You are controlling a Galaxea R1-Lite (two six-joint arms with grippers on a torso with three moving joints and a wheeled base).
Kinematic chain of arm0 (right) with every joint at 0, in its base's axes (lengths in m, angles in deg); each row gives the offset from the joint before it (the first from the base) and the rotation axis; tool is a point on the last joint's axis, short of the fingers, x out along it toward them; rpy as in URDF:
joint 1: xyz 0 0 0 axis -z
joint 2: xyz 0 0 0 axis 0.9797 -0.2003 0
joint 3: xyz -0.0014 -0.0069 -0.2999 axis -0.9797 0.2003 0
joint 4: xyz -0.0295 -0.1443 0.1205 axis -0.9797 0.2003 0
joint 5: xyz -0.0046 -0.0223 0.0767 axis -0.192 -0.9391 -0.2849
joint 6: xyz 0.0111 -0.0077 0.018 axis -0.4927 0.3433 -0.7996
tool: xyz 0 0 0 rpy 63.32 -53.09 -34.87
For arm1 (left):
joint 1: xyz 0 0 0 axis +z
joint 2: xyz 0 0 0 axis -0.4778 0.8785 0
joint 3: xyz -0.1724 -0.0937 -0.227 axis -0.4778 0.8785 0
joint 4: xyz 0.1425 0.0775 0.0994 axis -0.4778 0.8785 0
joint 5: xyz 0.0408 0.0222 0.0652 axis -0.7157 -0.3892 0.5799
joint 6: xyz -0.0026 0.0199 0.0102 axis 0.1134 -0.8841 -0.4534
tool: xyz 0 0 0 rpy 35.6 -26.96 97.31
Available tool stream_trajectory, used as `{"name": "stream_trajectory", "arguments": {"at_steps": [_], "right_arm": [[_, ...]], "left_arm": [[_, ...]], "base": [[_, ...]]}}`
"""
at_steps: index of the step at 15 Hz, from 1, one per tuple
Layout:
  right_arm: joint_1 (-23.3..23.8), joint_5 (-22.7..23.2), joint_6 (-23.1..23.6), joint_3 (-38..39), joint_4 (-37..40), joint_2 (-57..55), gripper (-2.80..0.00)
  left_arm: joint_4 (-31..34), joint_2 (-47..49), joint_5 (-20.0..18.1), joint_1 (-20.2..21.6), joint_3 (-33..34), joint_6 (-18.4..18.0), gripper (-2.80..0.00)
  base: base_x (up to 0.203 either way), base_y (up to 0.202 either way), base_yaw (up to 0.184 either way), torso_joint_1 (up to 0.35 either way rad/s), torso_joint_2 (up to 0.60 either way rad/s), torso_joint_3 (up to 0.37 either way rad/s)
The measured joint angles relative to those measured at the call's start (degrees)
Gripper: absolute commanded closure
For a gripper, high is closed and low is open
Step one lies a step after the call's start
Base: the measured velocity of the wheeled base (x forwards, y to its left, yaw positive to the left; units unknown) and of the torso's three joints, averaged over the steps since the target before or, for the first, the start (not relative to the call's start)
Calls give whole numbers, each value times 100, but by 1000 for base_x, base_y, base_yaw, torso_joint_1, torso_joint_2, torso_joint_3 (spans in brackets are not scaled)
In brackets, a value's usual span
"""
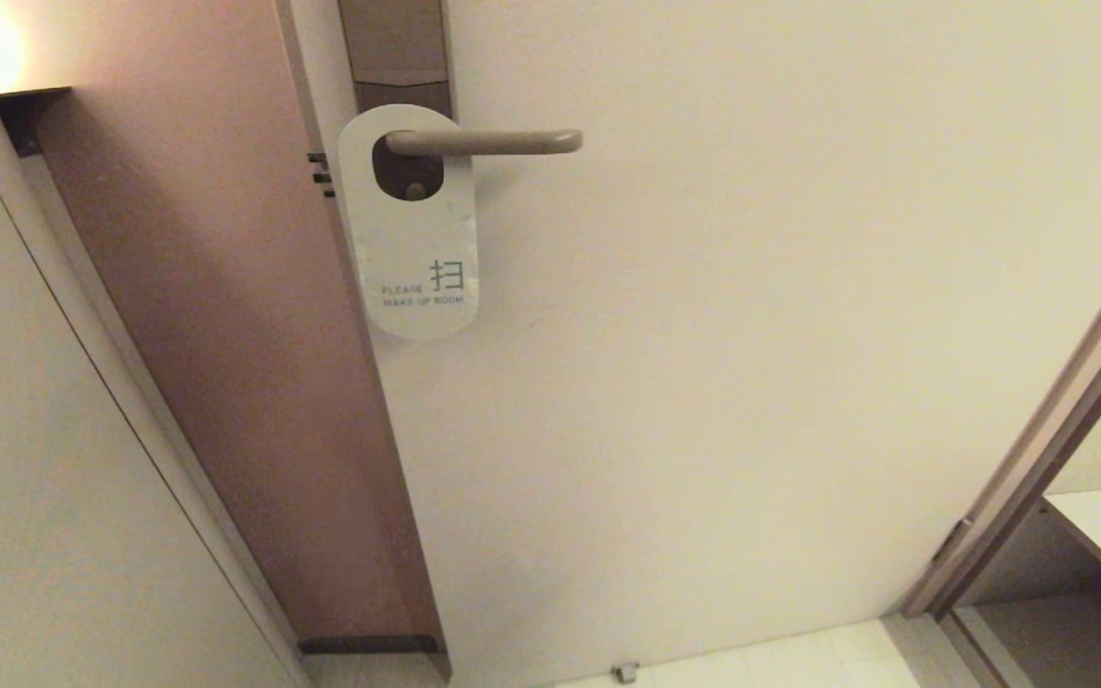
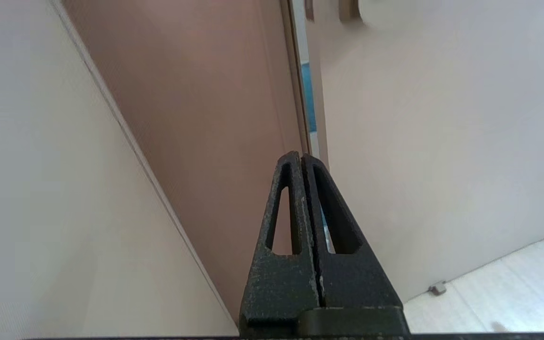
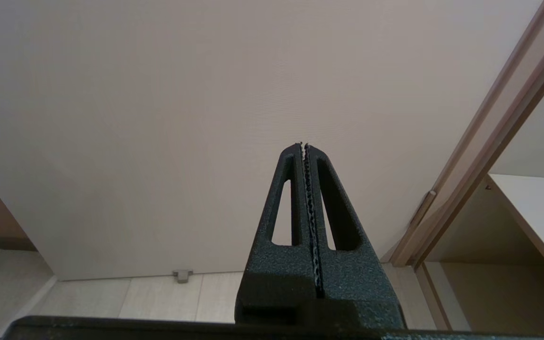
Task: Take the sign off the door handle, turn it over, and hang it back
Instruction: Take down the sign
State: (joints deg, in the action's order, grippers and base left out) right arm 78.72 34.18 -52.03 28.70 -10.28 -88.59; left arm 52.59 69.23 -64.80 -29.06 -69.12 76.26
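Both sets of jaws are pressed fully together with nothing between them. From where the left gripper (image 2: 301, 158) sits, well above the floor, its black fingers (image 2: 284, 208) point about level toward the edge of the door (image 1: 751, 382) and the brown panel (image 1: 226, 334) beside it. The right gripper (image 3: 304, 147) is just as empty, aimed at the plain pale face of the door, with the door frame (image 3: 489, 141) running up on its far side. Neither arm shows in the head view.

Higher up, the sign (image 1: 412, 239) hangs on the door handle (image 1: 484, 142). The lever passes through the oval hole near the sign's rounded top, and the card drops straight down flat against the door, covering the lower part of the brown lock plate (image 1: 396, 53). Its white side faces the room, with teal lettering reading "PLEASE MAKE UP ROOM" and a Chinese character above the words. The handle sticks out level toward the right from the plate. Both grippers are well below the sign and apart from it.

At the foot of the door a small metal door stop (image 1: 623, 673) sits on the light tiled floor (image 1: 799, 659).
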Motion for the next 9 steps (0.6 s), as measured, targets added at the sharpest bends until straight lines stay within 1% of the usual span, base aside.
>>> {"name": "stream_trajectory", "arguments": {"at_steps": [3, 6, 9], "right_arm": [[0, -2, -2, 0, 0, 0, 0], [0, 2, -4, 0, 1, 0, 0], [0, -4, -2, 0, 1, 0, 0]], "left_arm": [[-361, 1003, -53, -22, -508, 42, 0], [-972, 1938, -386, -30, -817, 62, 0], [-1543, 2727, -753, -32, -966, 72, 0]], "base": [[0, 0, 0, 0, 0, 0], [0, 0, 0, 0, 0, 0], [0, 0, 0, 0, 0, 0]]}}
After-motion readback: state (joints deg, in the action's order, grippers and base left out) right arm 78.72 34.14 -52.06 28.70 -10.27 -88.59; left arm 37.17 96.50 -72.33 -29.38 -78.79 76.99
